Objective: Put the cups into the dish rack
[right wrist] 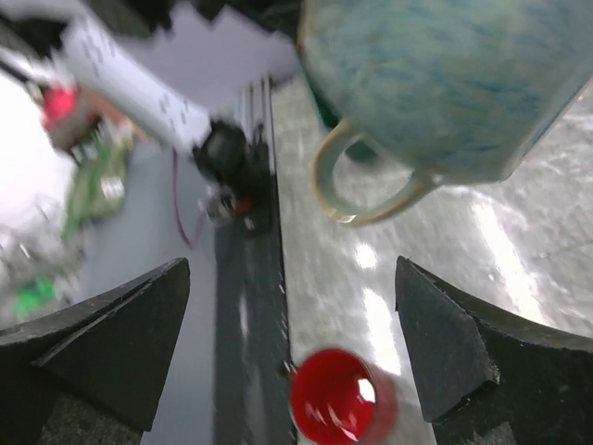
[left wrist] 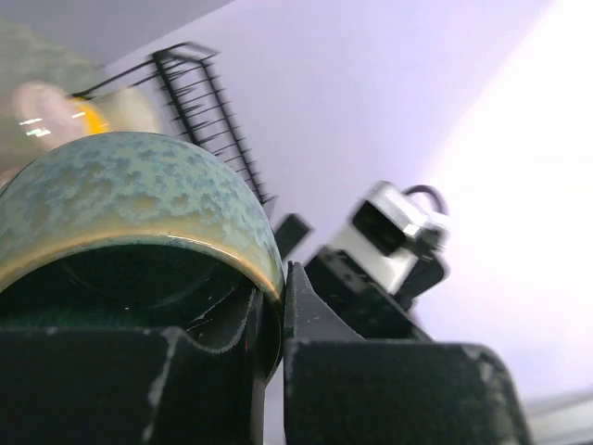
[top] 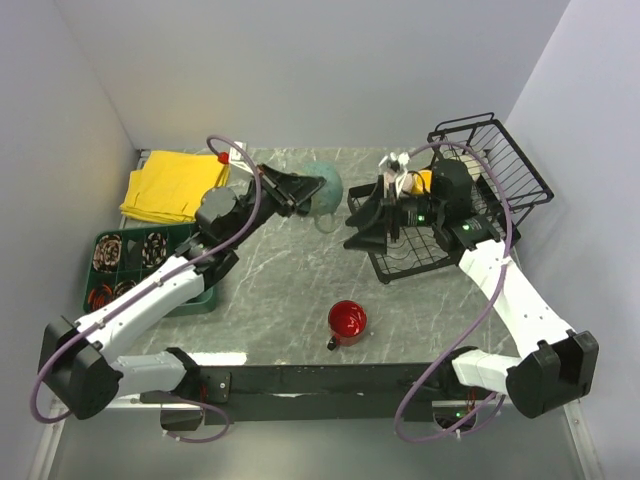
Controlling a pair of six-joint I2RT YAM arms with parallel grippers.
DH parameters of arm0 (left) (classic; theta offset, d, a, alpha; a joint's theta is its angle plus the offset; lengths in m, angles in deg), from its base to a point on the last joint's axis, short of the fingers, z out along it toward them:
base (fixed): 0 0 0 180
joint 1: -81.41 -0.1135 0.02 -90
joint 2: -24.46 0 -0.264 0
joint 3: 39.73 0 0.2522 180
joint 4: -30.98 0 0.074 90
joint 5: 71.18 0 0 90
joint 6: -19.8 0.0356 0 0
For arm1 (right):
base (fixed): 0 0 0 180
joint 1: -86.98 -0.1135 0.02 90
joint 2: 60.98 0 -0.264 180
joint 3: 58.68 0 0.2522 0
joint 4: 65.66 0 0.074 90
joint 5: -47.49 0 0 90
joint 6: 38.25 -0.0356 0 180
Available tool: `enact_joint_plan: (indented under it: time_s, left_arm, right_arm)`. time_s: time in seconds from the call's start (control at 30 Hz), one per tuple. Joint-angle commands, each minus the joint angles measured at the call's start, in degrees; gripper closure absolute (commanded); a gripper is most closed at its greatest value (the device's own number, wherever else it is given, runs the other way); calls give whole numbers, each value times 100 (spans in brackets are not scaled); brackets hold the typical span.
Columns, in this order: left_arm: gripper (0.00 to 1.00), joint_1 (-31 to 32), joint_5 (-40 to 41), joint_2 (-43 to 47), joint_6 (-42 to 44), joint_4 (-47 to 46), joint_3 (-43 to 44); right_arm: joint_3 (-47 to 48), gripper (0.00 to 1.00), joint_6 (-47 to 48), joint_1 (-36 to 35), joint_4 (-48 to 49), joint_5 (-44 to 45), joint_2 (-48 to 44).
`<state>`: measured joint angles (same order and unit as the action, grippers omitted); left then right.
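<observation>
Your left gripper (top: 312,190) pinches the rim of the grey-green mug (top: 330,184), held just left of the dish rack (top: 505,165). The right gripper (top: 362,228), jaws wide and empty, faces the mug from the rack's left edge. The right wrist and top external views show the mug's handle, seemingly pointing toward that claw. The red mug (top: 347,321) sits well in front of the rack.

You've got your right gripper (right wrist: 292,264) spread wide, nothing in it. The red mug (right wrist: 338,399) sits low between the fingers, and the grey-green mug (right wrist: 445,83) is above it, handle pointing toward the red one.
</observation>
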<state>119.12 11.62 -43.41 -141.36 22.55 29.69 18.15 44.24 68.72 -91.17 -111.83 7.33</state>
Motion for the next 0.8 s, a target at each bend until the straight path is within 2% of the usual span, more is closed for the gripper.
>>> enact_joint_plan:
  time_s: [0.0, 0.17, 0.4, 0.47, 0.5, 0.53, 0.6, 0.63, 0.7, 0.73, 0.77]
  left_arm:
    - [99, 8, -80, 47, -811, -2648, 235]
    - [99, 8, -18, -129, -1163, -3465, 252]
    - [99, 61, -71, -436, -1392, -3941, 375]
    - [99, 78, -62, -472, -1401, -3942, 384]
    - [99, 87, -45, -489, -1392, -3950, 393]
    - [99, 96, -44, -498, -1375, -3942, 402]
    - [99, 113, -36, -542, -1357, -3950, 437]
    - [99, 113, -44, -560, -1340, -3942, 454]
    - [99, 131, -53, -595, -1322, -3941, 498]
    - [99, 131, -62, -621, -1322, -3950, 507]
    - [99, 148, -62, -674, -1339, -3994, 516]
  right_arm:
    - [-84, 3, -2815, -63, 2202, 366, -20]
    - [-190, 2, -4282, -125, 2853, 848, 129]
    - [-146, 2, -6024, -204, 4065, 938, 472]
    - [-67, 6, -6410, -230, 4381, 929, 639]
    - [-58, 9, -6499, -265, 4461, 938, 674]
    - [-66, 16, -6561, -274, 4523, 938, 735]
    - [-102, 26, -6719, -301, 4672, 947, 762]
    - [-163, 36, -6763, -292, 4716, 955, 780]
    - [-207, 42, -6904, -310, 4813, 964, 797]
    - [-259, 51, -6939, -301, 4866, 955, 798]
    - [-286, 54, -7009, -301, 4936, 964, 798]
